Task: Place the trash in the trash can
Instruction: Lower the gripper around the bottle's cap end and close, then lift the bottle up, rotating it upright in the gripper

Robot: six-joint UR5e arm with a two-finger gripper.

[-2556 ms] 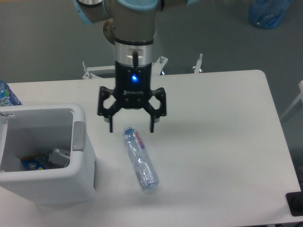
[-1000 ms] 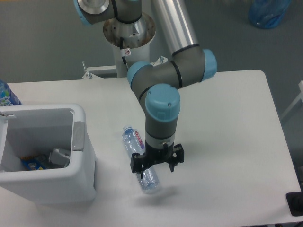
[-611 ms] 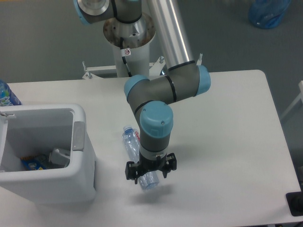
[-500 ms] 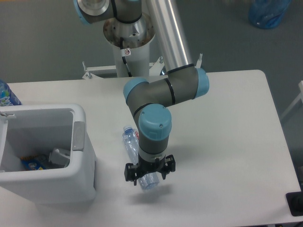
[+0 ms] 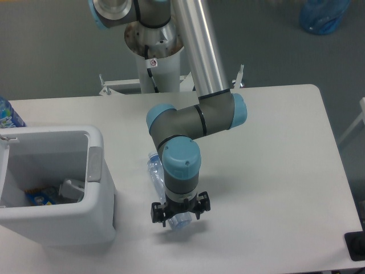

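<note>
The trash, a crushed clear plastic bottle [image 5: 155, 172] with a red-and-white label, lies on the white table and slants toward the front edge. My gripper [image 5: 175, 212] points straight down over the bottle's lower end. It is open, with one finger on each side of the bottle. The wrist hides the bottle's middle. The trash can [image 5: 101, 181], a white bin with a grey tab, stands to the left of the bottle. A small pale folded scrap [image 5: 72, 188] lies inside it.
A blue and yellow wrapper [image 5: 37, 198] also lies in the bin. A blue-labelled bottle [image 5: 7, 114] stands at the far left edge behind the bin. A black object [image 5: 356, 245] sits at the table's front right corner. The arm's base [image 5: 154, 54] rises behind the table.
The gripper came from above the bottle's cap end to its lower end, then dropped and shifted slightly left, so its fingers now straddle the bottle. The bottle has stayed in place.
</note>
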